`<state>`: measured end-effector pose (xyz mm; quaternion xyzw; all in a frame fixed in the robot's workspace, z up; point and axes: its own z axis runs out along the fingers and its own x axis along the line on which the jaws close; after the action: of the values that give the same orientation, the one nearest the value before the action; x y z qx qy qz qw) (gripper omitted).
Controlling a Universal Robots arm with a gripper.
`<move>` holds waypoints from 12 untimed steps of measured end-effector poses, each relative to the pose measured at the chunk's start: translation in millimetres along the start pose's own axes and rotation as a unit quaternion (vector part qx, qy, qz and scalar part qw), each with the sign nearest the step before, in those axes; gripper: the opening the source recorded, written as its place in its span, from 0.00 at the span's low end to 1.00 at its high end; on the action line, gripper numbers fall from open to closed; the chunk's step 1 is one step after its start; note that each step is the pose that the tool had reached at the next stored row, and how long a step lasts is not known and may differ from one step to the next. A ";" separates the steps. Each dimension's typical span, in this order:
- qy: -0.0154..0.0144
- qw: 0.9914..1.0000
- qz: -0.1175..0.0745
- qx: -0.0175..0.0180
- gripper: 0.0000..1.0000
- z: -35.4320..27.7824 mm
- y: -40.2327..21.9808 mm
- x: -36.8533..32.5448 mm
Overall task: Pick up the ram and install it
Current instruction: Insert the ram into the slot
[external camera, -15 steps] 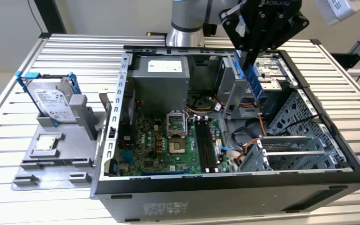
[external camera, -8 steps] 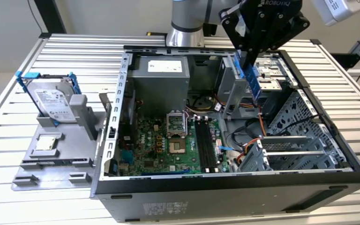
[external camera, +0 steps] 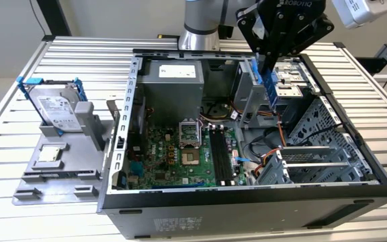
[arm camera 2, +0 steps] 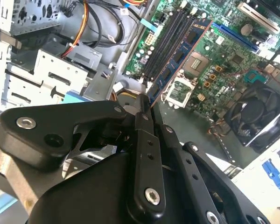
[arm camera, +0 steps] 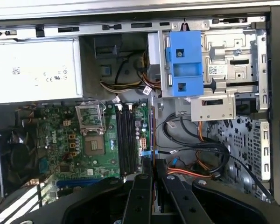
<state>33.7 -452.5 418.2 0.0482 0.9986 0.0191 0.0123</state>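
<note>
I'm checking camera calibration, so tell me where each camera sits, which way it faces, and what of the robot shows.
Exterior view: off the arm, high, looking down into the computer case; arm, gripper clamping the ram.
First wrist view: on the wrist, facing the motherboard squarely; gripper.
Second wrist view: on the wrist, looking slantwise along the ram; gripper.
Both wrist views share the memory slots.

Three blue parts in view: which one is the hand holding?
The ram, the thin blue board hanging from the hand above the open case. The blue bracket is fixed inside it; the blue-framed hard drive stands outside.
</note>
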 end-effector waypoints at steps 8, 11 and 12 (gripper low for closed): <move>0.001 1.000 -0.013 0.001 0.00 7.0 0.4 -6.9; 0.002 1.000 -0.020 0.001 0.00 11.1 -0.6 -9.1; 0.003 1.000 -0.021 0.001 0.00 12.1 -2.0 -9.8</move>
<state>43.5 -455.0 406.2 0.0271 0.9994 0.0177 0.0101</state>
